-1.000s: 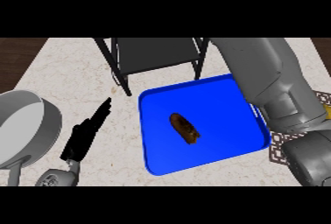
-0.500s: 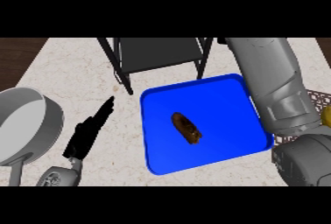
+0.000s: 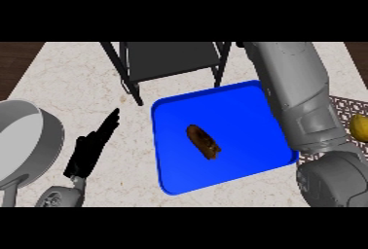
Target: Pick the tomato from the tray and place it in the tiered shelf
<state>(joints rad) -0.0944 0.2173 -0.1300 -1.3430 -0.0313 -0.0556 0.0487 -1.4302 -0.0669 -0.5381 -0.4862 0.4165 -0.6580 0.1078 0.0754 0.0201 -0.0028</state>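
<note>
Head view, 1 of 1. A brown, elongated item, not like a tomato, [image 3: 203, 141] lies mid-tray on the blue tray [image 3: 248, 95], long axis running upper-left to lower-right. The left hand [image 3: 90, 151], fingers straight and together, rests on the counter left of the tray. The right forearm [image 3: 302, 97] crosses the tray's right edge toward the tiered shelf [image 3: 170, 58]; the right hand is out of sight. Judgement: the left hand is the nearer visible hand.

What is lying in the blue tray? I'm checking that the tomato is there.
In the tray lies one dark brown, elongated thing, near the middle; it doesn't look like a red tomato. The right forearm covers the tray's right edge, so that strip can't be checked.
</note>
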